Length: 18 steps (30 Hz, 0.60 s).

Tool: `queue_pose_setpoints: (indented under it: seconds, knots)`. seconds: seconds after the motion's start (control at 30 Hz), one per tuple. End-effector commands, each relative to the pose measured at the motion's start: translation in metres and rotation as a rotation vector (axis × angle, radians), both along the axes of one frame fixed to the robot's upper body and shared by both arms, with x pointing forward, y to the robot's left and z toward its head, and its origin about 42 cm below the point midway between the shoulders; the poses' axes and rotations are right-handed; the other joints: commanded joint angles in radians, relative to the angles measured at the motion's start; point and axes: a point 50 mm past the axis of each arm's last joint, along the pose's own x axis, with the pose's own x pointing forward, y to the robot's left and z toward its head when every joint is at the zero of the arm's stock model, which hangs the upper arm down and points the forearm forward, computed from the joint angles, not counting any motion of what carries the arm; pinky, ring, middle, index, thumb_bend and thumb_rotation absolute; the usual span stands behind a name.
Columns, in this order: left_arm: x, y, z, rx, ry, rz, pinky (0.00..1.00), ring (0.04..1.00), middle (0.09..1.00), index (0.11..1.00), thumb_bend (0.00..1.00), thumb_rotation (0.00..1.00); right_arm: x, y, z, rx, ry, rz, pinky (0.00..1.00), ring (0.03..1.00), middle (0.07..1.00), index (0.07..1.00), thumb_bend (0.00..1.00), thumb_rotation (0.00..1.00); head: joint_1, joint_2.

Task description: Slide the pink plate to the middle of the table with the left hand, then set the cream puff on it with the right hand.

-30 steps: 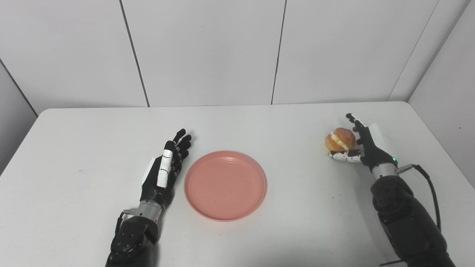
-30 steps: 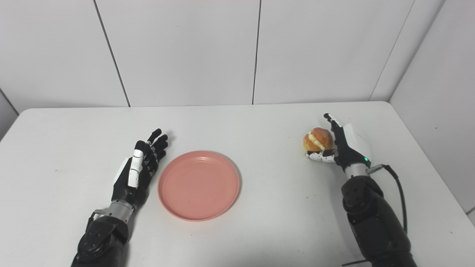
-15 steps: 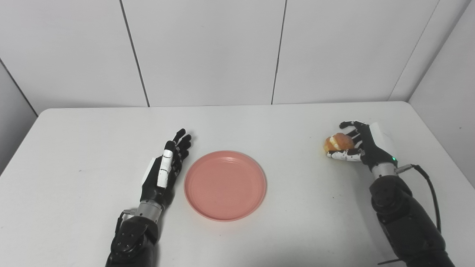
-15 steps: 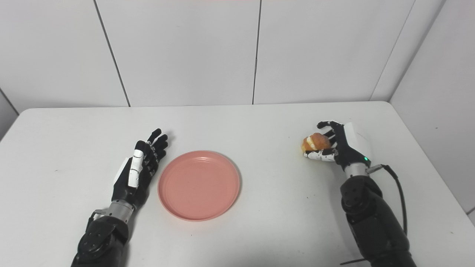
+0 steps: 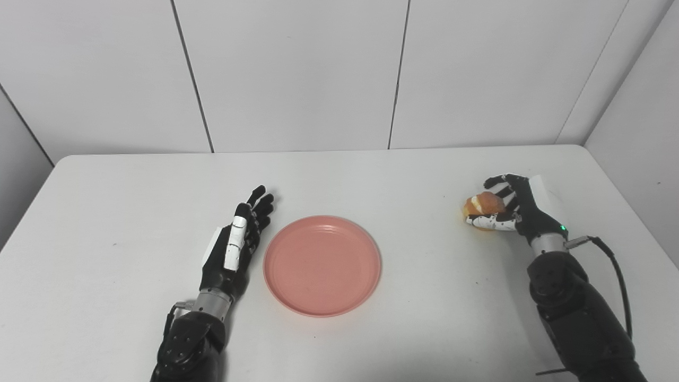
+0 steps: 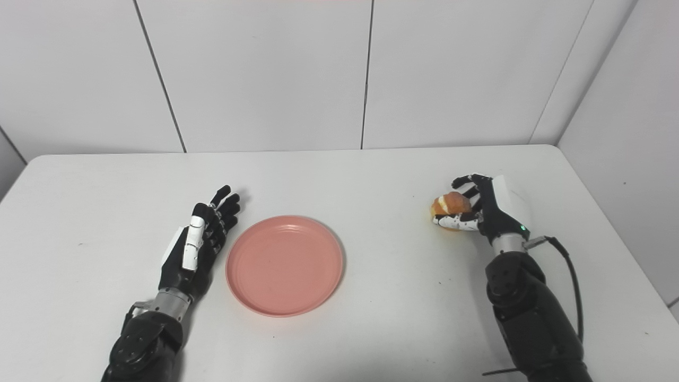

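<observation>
The white counter (image 5: 339,175) fills the lower part of both views, its far edge running along a pale panelled wall (image 5: 297,74), with a second wall closing in at the far right corner.

The pink plate (image 5: 322,265) lies flat near the middle of the counter, a little toward the near edge and slightly left of centre. It carries nothing.

The left hand (image 5: 233,246) rests on the counter just beside the plate's left rim, palm turned toward the plate and fingers stretched out straight toward the far edge. It is released and grasps nothing; whether its side actually touches the rim cannot be told. Its arm comes up from the near edge, left of the plate.

The right hand (image 6: 485,208) sits close to the right edge of the counter, well apart from the plate. Its fingers are curled over the top of the cream puff (image 6: 448,204) and its thumb lies under the puff's near side, so the hand is clenched around it. A black cable (image 5: 618,276) loops off the right wrist.

The cream puff, golden brown with a pale filling line, is low at the counter inside that grasp; whether it is lifted clear of the surface cannot be told.
</observation>
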Motion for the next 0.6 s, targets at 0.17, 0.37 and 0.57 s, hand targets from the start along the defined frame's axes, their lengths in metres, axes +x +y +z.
queue_pose_setpoints:
  seconds: [0.17, 0.37, 0.57]
  knots:
    - [-0.021, 0.001, -0.03, -0.001, 0.106, 0.002, 0.99, 0.956, 0.942, 0.925, 0.71, 1.0, 0.001, 0.007, 0.04, 0.008, -0.217, 0.051, 0.24, 0.317, 0.406, 0.519, 0.51, 0.0, 0.011, -0.001]
    - [-0.022, -0.002, -0.028, 0.005, 0.104, 0.006, 0.99, 0.958, 0.947, 0.934, 0.69, 1.0, -0.005, 0.023, 0.058, 0.03, -0.284, 0.105, 0.15, 0.23, 0.471, 0.486, 0.52, 0.0, 0.02, -0.001]
    - [-0.023, -0.003, -0.027, 0.01, 0.107, 0.009, 0.98, 0.956, 0.944, 0.932, 0.71, 1.0, -0.013, 0.039, 0.07, 0.052, -0.319, 0.185, 0.19, 0.271, 0.421, 0.511, 0.52, 0.0, 0.029, 0.003]
